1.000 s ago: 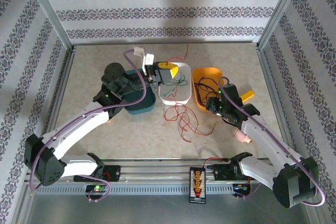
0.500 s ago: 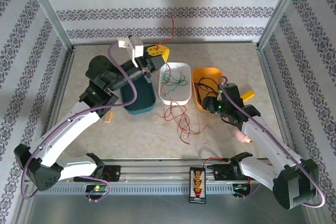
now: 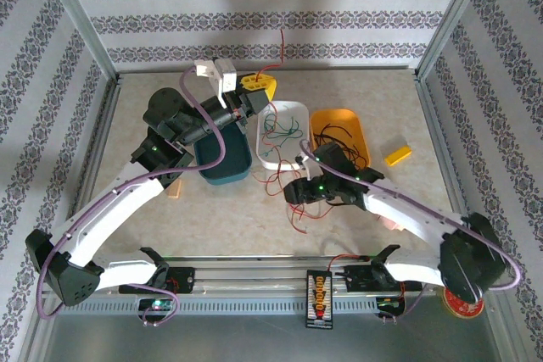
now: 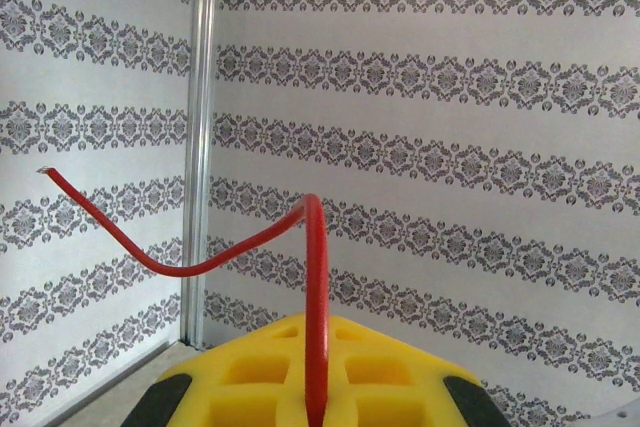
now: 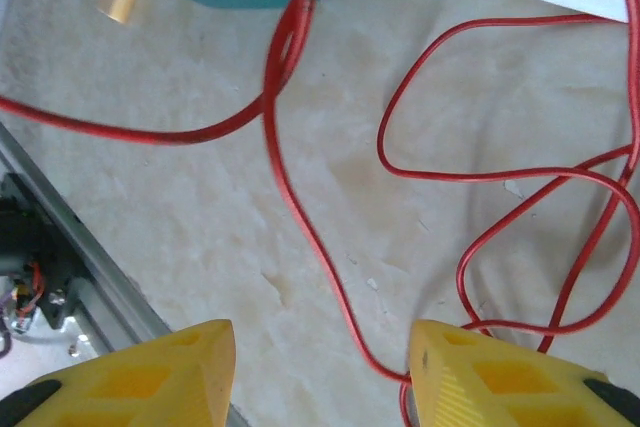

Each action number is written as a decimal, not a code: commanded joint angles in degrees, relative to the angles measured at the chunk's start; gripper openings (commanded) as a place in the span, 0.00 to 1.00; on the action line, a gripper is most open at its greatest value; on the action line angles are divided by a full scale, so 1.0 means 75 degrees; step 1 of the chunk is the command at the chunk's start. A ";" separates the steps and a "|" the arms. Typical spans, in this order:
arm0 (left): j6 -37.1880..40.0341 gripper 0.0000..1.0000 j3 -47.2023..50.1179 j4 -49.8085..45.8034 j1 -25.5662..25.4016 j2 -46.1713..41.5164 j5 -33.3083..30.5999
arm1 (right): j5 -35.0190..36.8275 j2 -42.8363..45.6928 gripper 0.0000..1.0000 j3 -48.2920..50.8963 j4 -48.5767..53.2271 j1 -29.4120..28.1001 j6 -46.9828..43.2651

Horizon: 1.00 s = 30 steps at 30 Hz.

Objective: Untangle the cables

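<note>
Cables (image 3: 284,180) in red loop over the worktop (image 3: 399,108) at 6 o'clock of the white tray (image 3: 273,161); green ones lie inside it, black ones in the orange tray (image 3: 363,137). The left jaws are clamped on one raised red cable (image 4: 317,277); the right jaws stand apart over the loops.

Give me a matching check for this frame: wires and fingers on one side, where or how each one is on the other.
Things:
1. green wires
2. black wires
3. left fingers
4. right fingers

Places or states:
A. in the orange tray
B. shut on a raised red wire
C. in the white tray
D. open over red loops on the table

Pairs: 1-C, 2-A, 3-B, 4-D
</note>
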<state>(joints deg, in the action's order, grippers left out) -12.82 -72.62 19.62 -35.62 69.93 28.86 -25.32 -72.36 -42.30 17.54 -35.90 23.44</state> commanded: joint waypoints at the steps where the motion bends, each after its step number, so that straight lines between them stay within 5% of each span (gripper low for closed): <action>1: -0.0013 0.00 -0.0204 -0.0043 0.0020 0.0017 0.0100 | -0.0143 -0.0664 0.47 -0.0567 -0.0724 -0.0114 -0.0344; 5: 0.0030 0.00 -0.0220 -0.0147 0.0026 0.0005 0.0064 | -0.0412 -0.1397 0.35 -0.0956 -0.0835 -0.0284 -0.0431; 9: 0.0111 0.00 -0.0132 -0.0246 0.0022 -0.0073 -0.0227 | 0.0041 -0.1290 0.00 -0.0926 -0.0737 -0.0256 -0.0362; 17: 0.0580 0.00 0.0431 -0.1391 0.0061 -0.0346 -0.4197 | 0.0258 0.0891 0.00 -0.1270 0.0251 -0.0018 -0.0449; 30: -0.0011 0.00 0.1407 -0.1163 0.0674 -0.0546 -0.4685 | 0.0513 0.2601 0.00 -0.2429 0.0603 0.0925 -0.0448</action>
<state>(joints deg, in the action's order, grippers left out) -11.57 -62.43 9.63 -32.10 67.77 -4.82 -22.79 -54.02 -58.28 21.65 -29.58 20.60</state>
